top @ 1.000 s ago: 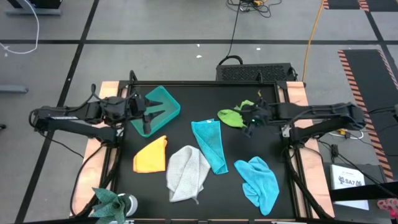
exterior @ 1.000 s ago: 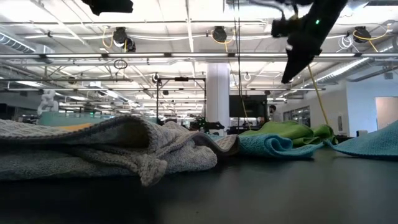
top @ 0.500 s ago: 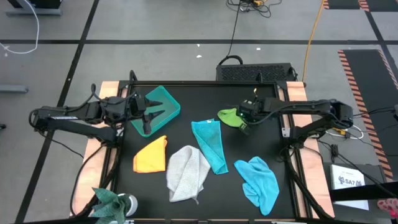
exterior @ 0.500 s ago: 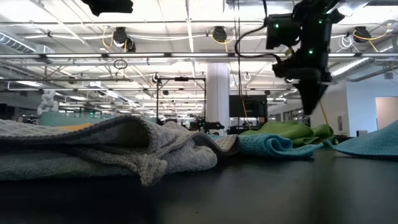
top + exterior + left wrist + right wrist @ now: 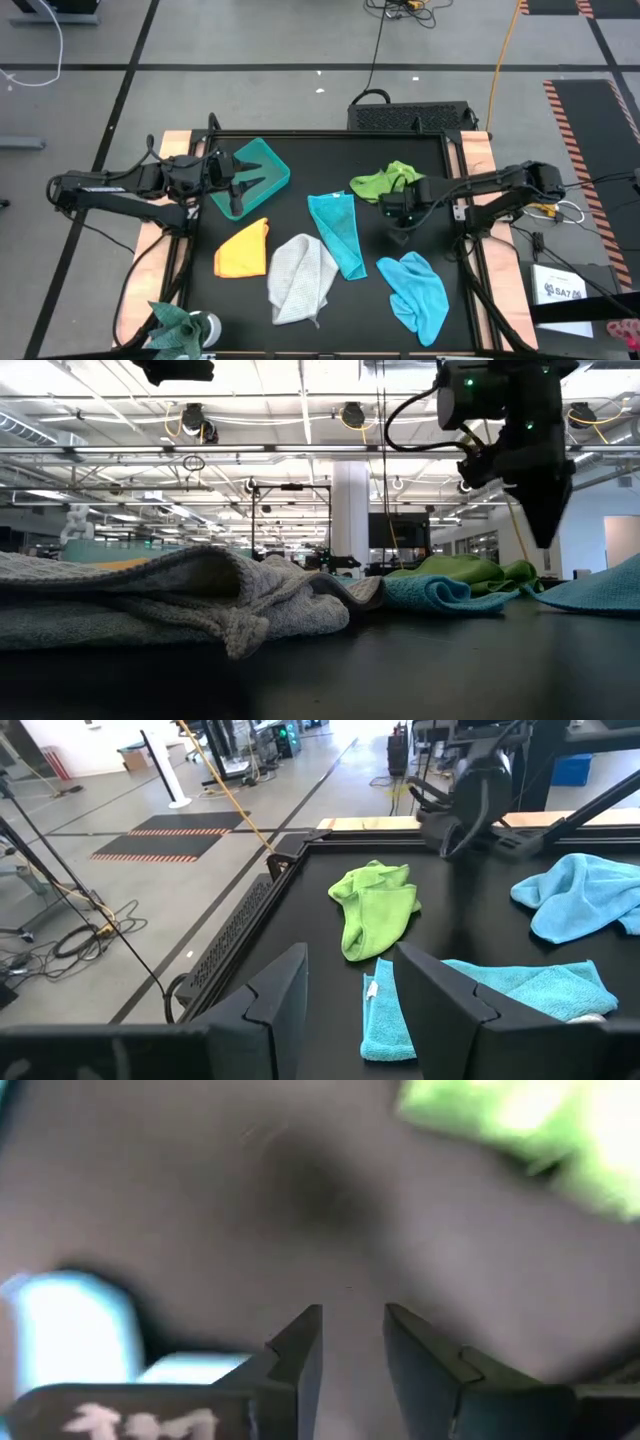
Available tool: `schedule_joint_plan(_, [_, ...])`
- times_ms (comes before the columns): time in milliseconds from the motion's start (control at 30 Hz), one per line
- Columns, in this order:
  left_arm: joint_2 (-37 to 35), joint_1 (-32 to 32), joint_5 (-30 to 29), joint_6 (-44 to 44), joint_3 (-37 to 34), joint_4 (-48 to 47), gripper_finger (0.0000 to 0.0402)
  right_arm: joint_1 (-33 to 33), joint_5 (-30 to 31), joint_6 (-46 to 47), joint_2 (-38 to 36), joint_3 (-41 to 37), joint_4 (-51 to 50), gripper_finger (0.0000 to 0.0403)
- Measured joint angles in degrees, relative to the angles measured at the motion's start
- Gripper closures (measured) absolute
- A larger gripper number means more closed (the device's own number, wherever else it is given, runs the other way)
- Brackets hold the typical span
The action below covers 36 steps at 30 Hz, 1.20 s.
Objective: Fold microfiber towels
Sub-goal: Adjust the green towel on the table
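Five microfiber towels lie on the black table: orange-yellow [image 5: 243, 250], light grey [image 5: 300, 275], teal [image 5: 338, 232], light blue [image 5: 415, 290] and lime green [image 5: 385, 181]. All are crumpled or loosely folded. My right gripper [image 5: 400, 218] points down, open, over bare table between the lime green towel and the light blue one, and holds nothing. Its wrist view shows the gap [image 5: 350, 1330] between the fingers with only table behind it. My left gripper [image 5: 238, 188] waits open at the table's left, over the teal bin [image 5: 262, 165].
The rigid teal bin stands at the far left of the table. Wooden strips [image 5: 478, 150] line the table's left and right sides. A black box [image 5: 410, 116] sits beyond the far edge. Bare table shows between the lime green and light blue towels [image 5: 600, 590].
My right gripper has moved from beside the lime green towel toward the table's near edge and down, and has tipped from a slant to pointing straight down, rolling as it went. The towels lie as before.
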Motion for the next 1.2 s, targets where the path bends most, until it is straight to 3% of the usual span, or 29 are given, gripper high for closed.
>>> schedule_joint_plan(133, [0.0, 0.0, 0.0, -0.05, 0.0, 0.01, 0.0247, -1.2, 5.14, 0.26, 0.0, 0.0, 1.81, 0.03])
schedule_joint_plan(300, [0.0, 0.0, 0.0, -0.59, -0.01, -0.29, 0.0247, 0.51, -2.22, 1.32, 0.0, 0.0, 2.09, 0.03])
schedule_joint_plan(367, [0.0, 0.0, 0.0, -0.55, 0.0, -0.27, 0.0247, 1.99, -1.96, 1.9, 0.0, 0.0, 2.1, 0.03])
schedule_joint_plan(533, [0.0, 0.0, 0.0, -0.18, 0.0, -0.14, 0.0247, 2.0, 12.01, -0.21, 0.0, 0.0, 3.93, 0.03])
schedule_joint_plan(600, [0.0, 0.0, 0.0, -0.31, 0.0, 0.09, 0.0247, 0.24, 14.66, -2.46, 0.0, 0.0, 7.07, 0.03])
schedule_joint_plan(833, [0.0, 0.0, 0.0, -1.49, -0.01, -0.03, 0.0247, -7.8, 10.33, -11.42, 0.11, 0.0, 16.5, 0.03])
schedule_joint_plan(1033, [0.0, 0.0, 0.0, -1.53, 0.0, -0.05, 0.0247, -13.13, 9.55, -11.97, 0.09, -0.94, 14.79, 0.03])
schedule_joint_plan(1200, [0.0, 0.0, 0.0, -1.63, 0.0, -0.05, 0.0247, -16.11, 3.93, -11.76, 0.09, -6.89, 18.19, 0.0286])
